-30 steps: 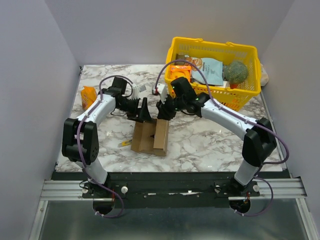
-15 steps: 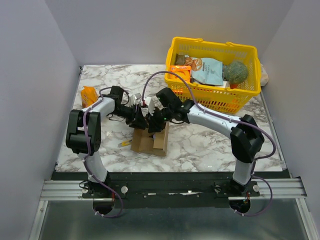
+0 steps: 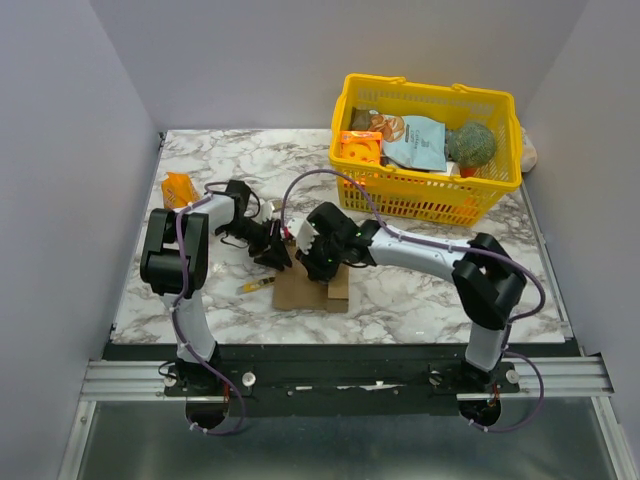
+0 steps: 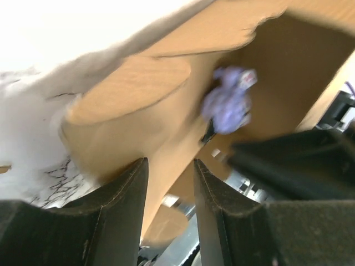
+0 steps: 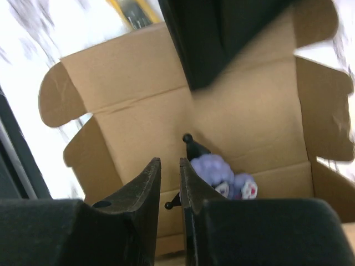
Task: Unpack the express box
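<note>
Overhead, the express box (image 3: 312, 288) lies spread low on the marbled worktop (image 3: 420, 285) between both arms. Only the wrist views expose a fuzzy purple item (image 5: 213, 169) on its matte brown cardboard floor. The left gripper (image 4: 169, 166) is narrow, astride a box wall. The right gripper (image 5: 170, 163) is nearly closed, holding nothing. A second ago the flaps stood upright.

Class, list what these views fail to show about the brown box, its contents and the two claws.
Purple item in the express box: motion-blurred in both wrist views, so what it is remains unclear.
Box interior, top view: covered by left claw and right claw.
Left claw's grip, left wrist view: cardboard fills the finger gap, and blur hides contact.
Right claw's hold on the black stem: its own fingers hide it.
</note>
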